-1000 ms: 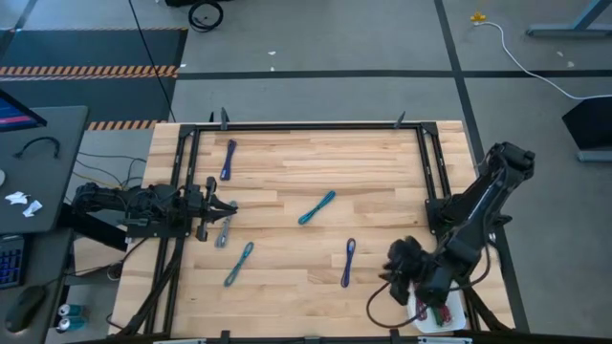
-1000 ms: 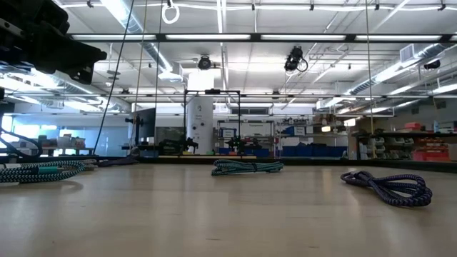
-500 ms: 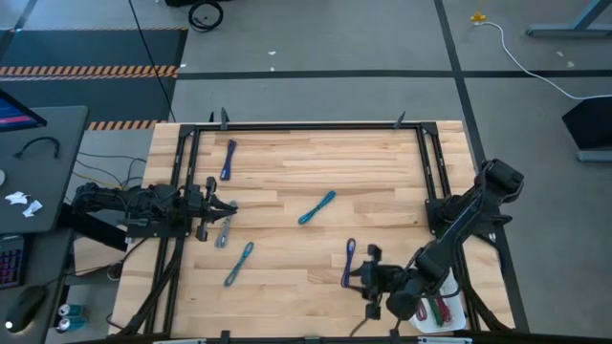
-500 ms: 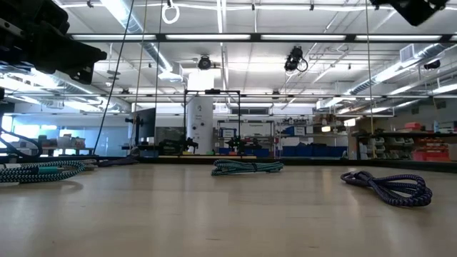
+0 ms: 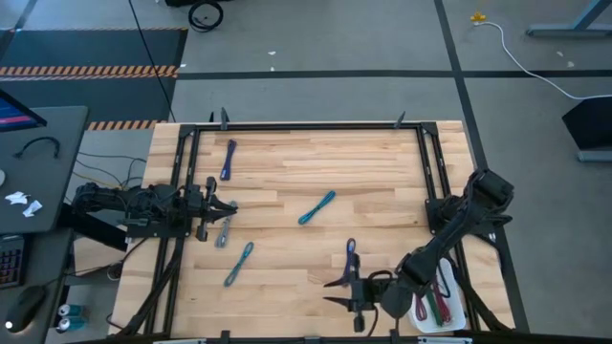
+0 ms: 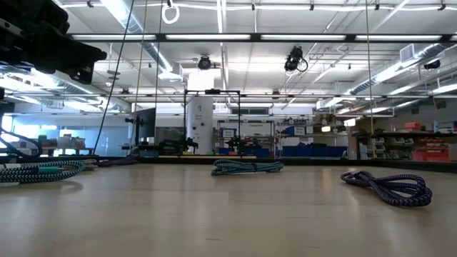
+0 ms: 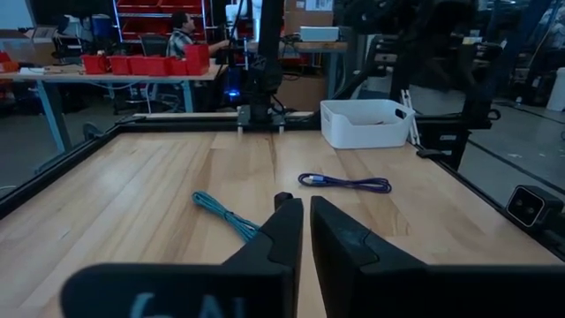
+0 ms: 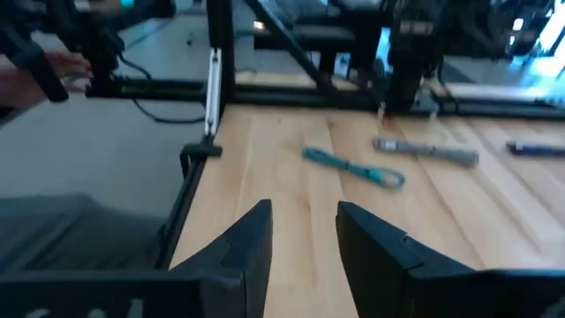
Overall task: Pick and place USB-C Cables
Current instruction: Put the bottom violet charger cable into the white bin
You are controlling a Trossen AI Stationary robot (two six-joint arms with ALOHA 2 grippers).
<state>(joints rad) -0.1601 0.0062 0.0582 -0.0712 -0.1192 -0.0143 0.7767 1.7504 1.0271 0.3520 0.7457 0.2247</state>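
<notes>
A few cables (image 5: 440,298) in white bin (image 5: 422,318)

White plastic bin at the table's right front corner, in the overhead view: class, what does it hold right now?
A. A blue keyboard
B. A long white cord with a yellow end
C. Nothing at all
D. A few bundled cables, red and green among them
D: in the high view the white plastic bin holds slim red and green bundled cables, beside the right arm.
</notes>
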